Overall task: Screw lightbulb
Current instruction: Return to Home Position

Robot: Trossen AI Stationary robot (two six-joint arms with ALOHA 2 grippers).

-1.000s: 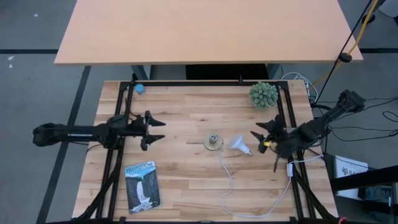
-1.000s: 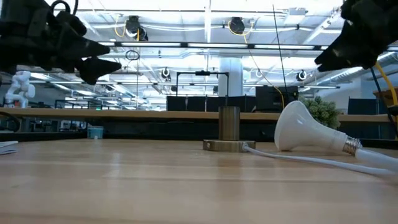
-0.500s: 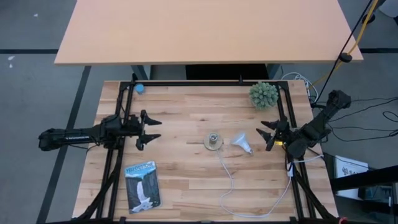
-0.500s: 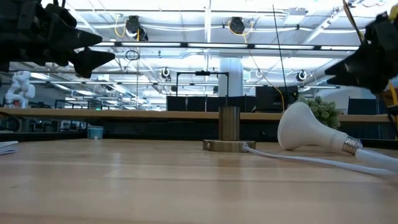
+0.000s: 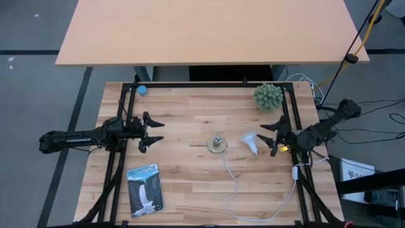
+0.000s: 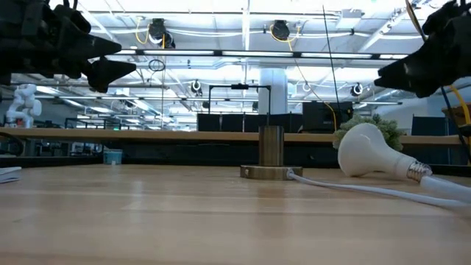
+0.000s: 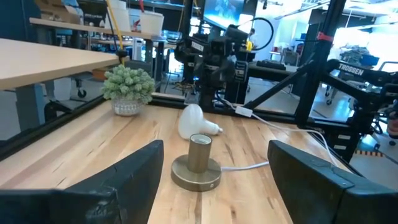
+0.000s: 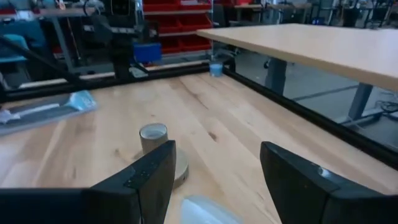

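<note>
White lightbulb lying between socket and empty open right claw, left claw likewise

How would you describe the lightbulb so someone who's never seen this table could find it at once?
Look at the wooden table, on its right half, between the round brass socket at the centre and the right gripper. The lightbulb lies there on its side: smooth and white, unlike the spiky green ball near the far edge.
</note>
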